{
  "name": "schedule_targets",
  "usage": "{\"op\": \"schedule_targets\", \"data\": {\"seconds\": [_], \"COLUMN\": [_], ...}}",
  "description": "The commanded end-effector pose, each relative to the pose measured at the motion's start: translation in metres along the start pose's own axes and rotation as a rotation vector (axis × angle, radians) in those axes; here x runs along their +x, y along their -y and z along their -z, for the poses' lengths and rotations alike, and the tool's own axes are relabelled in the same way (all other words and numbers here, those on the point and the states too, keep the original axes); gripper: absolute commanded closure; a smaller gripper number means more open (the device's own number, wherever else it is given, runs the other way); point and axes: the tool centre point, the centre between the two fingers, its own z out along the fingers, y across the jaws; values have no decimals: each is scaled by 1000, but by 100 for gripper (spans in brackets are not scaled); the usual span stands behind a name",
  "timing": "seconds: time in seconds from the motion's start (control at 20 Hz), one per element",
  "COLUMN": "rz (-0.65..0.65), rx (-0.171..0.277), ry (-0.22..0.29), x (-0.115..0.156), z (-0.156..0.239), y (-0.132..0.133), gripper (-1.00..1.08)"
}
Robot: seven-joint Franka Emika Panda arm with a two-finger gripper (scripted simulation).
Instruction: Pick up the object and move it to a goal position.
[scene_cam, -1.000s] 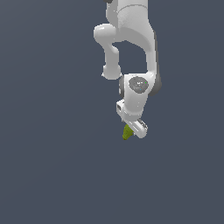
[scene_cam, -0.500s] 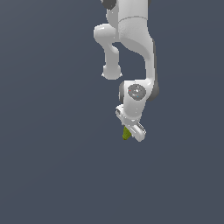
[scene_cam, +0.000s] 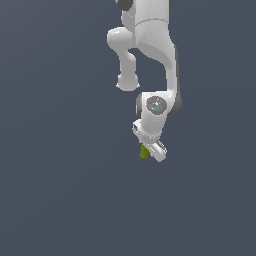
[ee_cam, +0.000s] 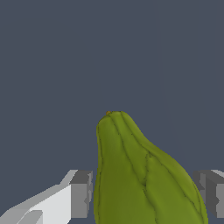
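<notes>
The object is a small olive-green, lumpy, pear-like item (scene_cam: 144, 152). In the exterior view it pokes out beside the white gripper (scene_cam: 151, 151) at the end of the arm. In the wrist view the object (ee_cam: 140, 175) fills the space between the two grey fingertips (ee_cam: 81, 193), its narrow end pointing away from the camera. The gripper (ee_cam: 146, 194) is shut on the object. The object's lower part is cut off by the wrist view's edge.
The white arm (scene_cam: 150, 60) hangs down from the top of the exterior view. Around it is a plain dark grey-blue surface (scene_cam: 60, 190). No other object or goal marker shows.
The arm's wrist and upper links have shifted slightly toward the exterior view's left. The gripper and the object in it stay at nearly the same spot.
</notes>
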Motion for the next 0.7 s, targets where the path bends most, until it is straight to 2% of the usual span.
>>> {"op": "schedule_targets", "data": {"seconds": [0.0,0.3,0.65], "rz": [0,0,0], "rx": [0,0,-1], "ry": [0,0,-1], "x": [0,-1,-3], "z": [0,12,48], "y": [0,7,28], "gripper": [108,108,108]}}
